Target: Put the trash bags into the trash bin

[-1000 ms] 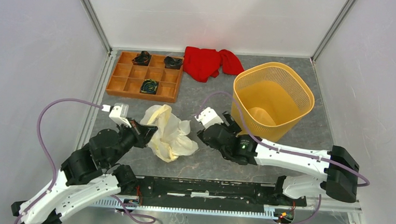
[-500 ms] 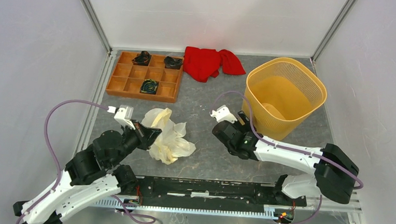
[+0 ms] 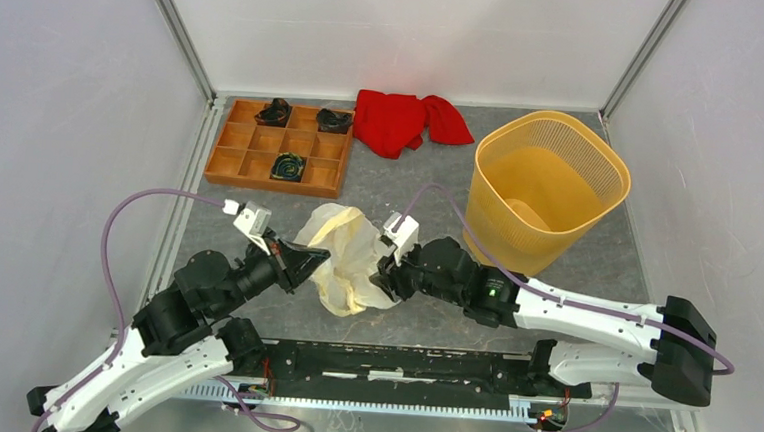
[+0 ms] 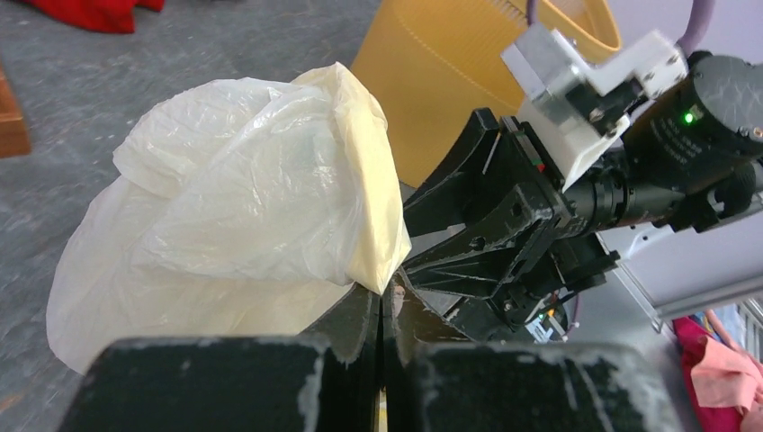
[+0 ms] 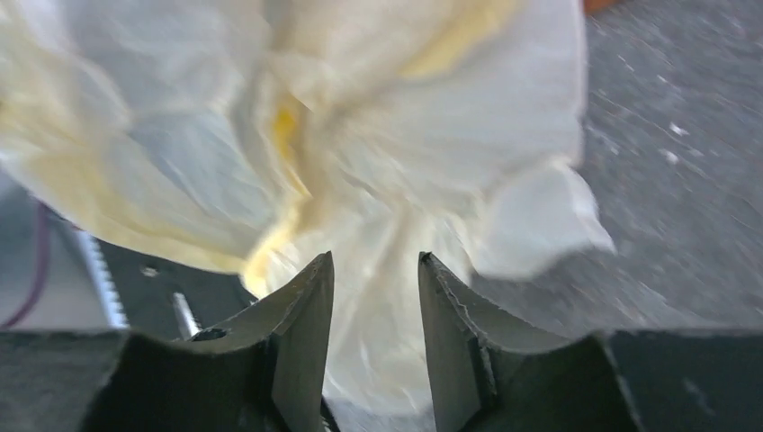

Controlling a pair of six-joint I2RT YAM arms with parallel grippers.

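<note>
The trash bag (image 3: 350, 259) is a crumpled cream-white plastic bundle at the table's near middle, bulging large in the left wrist view (image 4: 234, 207). My left gripper (image 3: 320, 259) is shut on the bag's left edge, a fold pinched at its tips (image 4: 387, 290). From the right, my right gripper (image 3: 382, 276) has pushed into the bag. Its jaws stand partly open (image 5: 373, 261), with bag plastic (image 5: 360, 135) lying between the two fingers. The yellow-orange mesh trash bin (image 3: 502, 228) stands upright at the back right, apart from both grippers, and shows behind the bag (image 4: 432, 81).
A brown wooden compartment tray (image 3: 224, 151) with small dark items sits at the back left. A red cloth (image 3: 404, 120) lies at the back centre. White enclosure walls close in the table on three sides. A black rail (image 3: 399, 362) runs along the near edge.
My right gripper has swung left, away from the bin, into the bag, and its jaws have narrowed. The left gripper moved slightly right with the bag. The bin shifted right.
</note>
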